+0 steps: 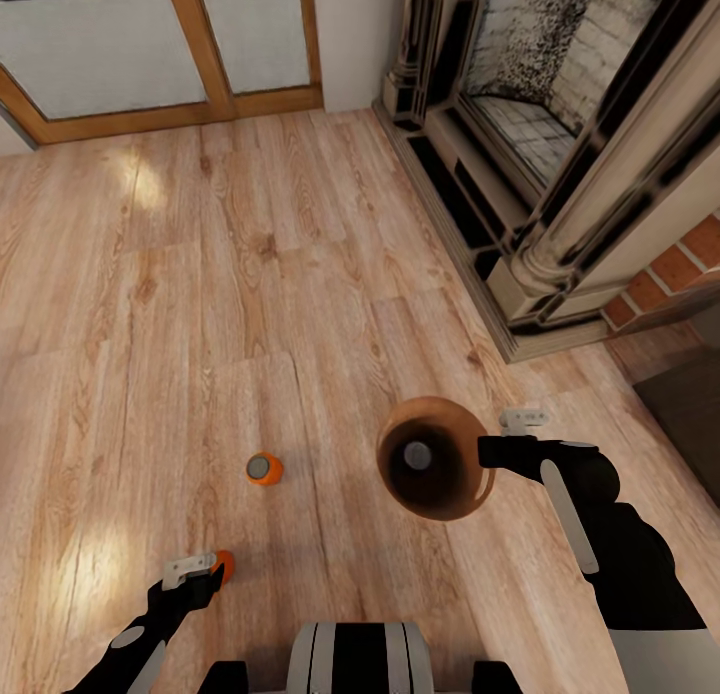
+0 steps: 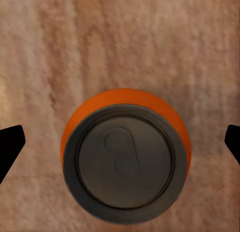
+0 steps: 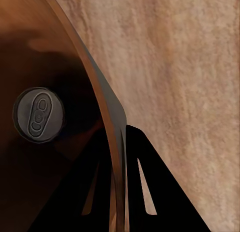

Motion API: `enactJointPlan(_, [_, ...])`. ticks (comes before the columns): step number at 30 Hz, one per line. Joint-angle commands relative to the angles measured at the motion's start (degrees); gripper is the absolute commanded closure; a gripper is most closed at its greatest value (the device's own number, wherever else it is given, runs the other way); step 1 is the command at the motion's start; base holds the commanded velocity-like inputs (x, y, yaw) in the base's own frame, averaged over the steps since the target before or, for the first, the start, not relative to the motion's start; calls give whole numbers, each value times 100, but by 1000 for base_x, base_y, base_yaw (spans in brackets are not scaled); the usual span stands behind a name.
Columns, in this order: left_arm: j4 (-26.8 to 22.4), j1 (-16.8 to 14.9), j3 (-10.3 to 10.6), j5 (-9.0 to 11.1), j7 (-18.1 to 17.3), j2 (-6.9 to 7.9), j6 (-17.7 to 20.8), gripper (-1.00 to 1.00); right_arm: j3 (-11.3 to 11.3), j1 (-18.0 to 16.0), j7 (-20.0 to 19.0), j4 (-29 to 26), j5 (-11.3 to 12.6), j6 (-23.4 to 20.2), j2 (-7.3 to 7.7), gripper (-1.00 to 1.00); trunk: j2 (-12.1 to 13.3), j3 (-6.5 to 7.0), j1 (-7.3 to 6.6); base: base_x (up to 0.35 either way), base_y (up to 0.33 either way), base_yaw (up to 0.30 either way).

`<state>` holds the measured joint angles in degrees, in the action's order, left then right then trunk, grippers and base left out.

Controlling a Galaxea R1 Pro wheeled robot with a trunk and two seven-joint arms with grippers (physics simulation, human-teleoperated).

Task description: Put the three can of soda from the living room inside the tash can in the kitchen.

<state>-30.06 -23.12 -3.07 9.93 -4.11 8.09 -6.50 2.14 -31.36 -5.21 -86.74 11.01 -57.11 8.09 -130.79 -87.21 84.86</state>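
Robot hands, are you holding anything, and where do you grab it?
The right gripper pinches the brown bin by its rim wall. The left gripper is open over a soda can and holds nothing.

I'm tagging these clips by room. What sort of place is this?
Most likely a living room: a pale wood plank floor, a brick-sided fireplace with a dark ornate surround, and wood-framed glass doors along the far wall.
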Motion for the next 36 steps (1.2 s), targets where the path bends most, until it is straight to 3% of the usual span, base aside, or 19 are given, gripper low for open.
enactJointPlan(1, [0,0,0,0,-1,0,0,-100,-1,-2,-32,-1,138,-2,-1,100,-42,-18,22,0,0,0])
enactJointPlan(8, [0,0,6,0,-2,3,0,-100,3,-2,-32,-1,138,-2,-1,100,-322,-144,176,0,0,0])
enactJointPlan(25, [0,0,8,0,-2,0,0,-100,-2,-2,-32,-1,138,-2,-1,100,-483,-216,264,0,0,0])
enactJointPlan(26, [0,0,8,0,-2,0,0,100,-2,-2,-32,-1,138,-2,-1,100,-483,-216,264,0,0,0])
enactJointPlan(36, [-8,0,17,0,-2,0,0,100,-3,-2,-32,-1,138,-2,-1,100,-483,-216,264,0,0,0])
